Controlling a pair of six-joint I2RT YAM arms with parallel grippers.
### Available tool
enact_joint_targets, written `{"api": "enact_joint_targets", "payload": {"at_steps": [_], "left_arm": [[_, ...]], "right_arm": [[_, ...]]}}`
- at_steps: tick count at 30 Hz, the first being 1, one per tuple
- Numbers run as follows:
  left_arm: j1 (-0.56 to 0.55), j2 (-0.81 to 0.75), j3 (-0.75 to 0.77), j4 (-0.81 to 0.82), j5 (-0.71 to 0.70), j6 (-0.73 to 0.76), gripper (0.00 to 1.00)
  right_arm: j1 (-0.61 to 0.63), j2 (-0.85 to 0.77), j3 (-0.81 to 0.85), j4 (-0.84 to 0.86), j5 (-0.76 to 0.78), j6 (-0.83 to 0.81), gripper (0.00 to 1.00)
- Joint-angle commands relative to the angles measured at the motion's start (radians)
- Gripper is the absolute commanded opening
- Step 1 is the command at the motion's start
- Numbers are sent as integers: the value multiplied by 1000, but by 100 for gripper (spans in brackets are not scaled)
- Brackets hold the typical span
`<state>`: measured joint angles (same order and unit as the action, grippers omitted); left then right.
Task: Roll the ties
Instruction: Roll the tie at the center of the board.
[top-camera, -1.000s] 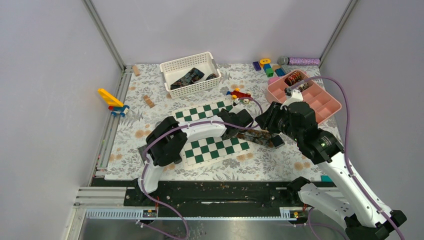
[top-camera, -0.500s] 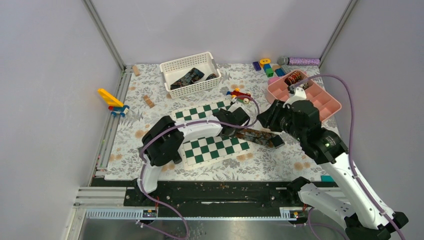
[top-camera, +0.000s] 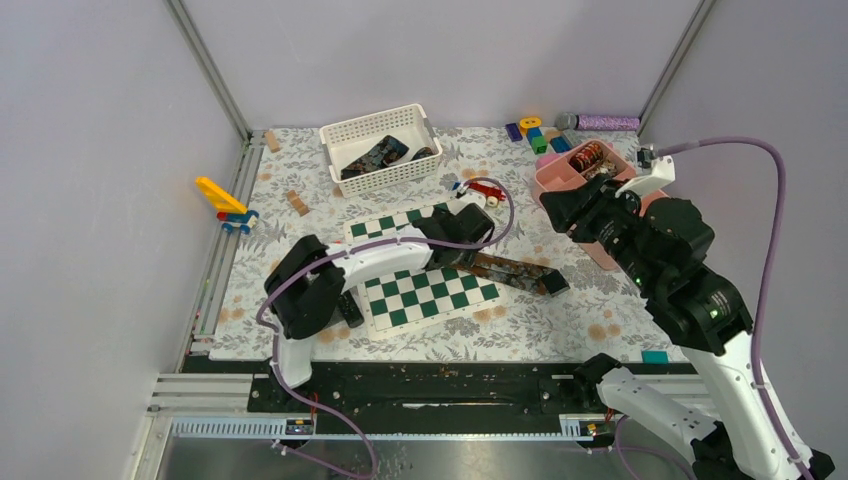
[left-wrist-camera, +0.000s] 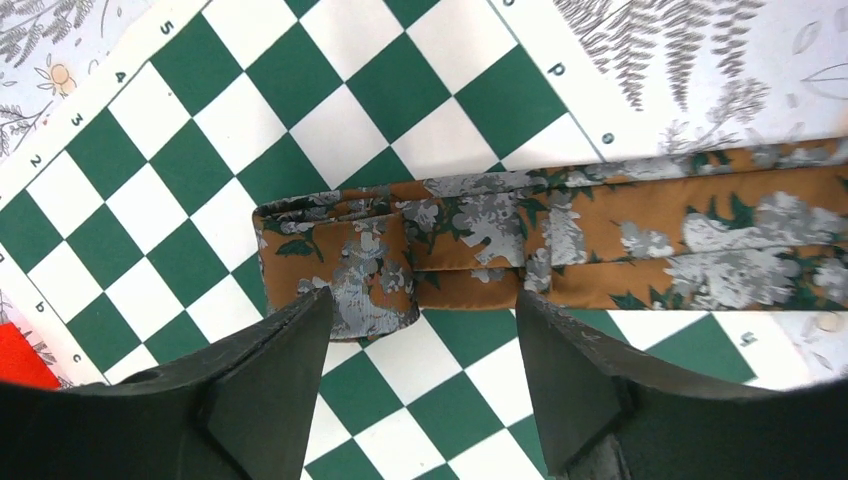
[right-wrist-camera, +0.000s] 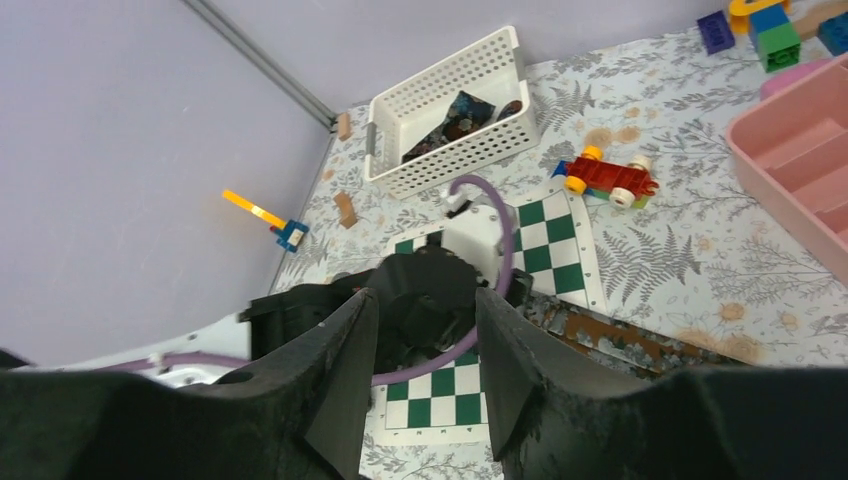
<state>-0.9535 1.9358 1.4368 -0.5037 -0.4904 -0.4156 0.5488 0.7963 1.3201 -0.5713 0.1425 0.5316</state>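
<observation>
A brown-rust tie (top-camera: 515, 272) with grey leaf pattern lies flat across the chessboard's right edge and onto the mat. In the left wrist view its near end (left-wrist-camera: 370, 270) is folded over once, and the strip (left-wrist-camera: 700, 240) runs off to the right. My left gripper (left-wrist-camera: 422, 300) hovers open just over that folded end, fingers straddling it without touching. My right gripper (right-wrist-camera: 425, 300) is raised well above the table, open and holding nothing; in the top view it (top-camera: 560, 205) hangs by the pink tray. Dark ties (top-camera: 378, 155) lie in the white basket, and a coiled tie (top-camera: 587, 155) sits in the tray.
The green-and-white chessboard (top-camera: 425, 295) lies mid-table. The white basket (top-camera: 345, 135) stands behind it and the pink tray (top-camera: 560, 172) at the back right. A red toy car (top-camera: 483, 188), coloured blocks (top-camera: 535, 135), a yellow-blue toy (top-camera: 225, 205) and wooden blocks (top-camera: 297, 203) are scattered about.
My right arm has lifted and drawn back to the upper right, away from the tie. My left gripper has opened wider over the folded end.
</observation>
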Motion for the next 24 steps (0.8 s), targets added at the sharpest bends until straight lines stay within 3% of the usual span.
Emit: {"api": "enact_joint_targets", "payload": {"at_steps": [1, 7, 11, 18, 24], "left_arm": [[9, -111, 39, 29, 44, -10, 71], [81, -207, -74, 111, 118, -49, 71], [179, -296, -224, 190, 185, -96, 71], [334, -514, -490, 464, 333, -140, 76], [377, -612, -671, 695, 384, -165, 77]], "right_arm": [[-6, 22, -20, 25, 81, 7, 49], [-6, -24, -98, 105, 148, 44, 49], [-6, 34, -103, 87, 112, 62, 49], [-4, 261, -244, 205, -134, 59, 45], [16, 508, -297, 331, -288, 92, 43]]}}
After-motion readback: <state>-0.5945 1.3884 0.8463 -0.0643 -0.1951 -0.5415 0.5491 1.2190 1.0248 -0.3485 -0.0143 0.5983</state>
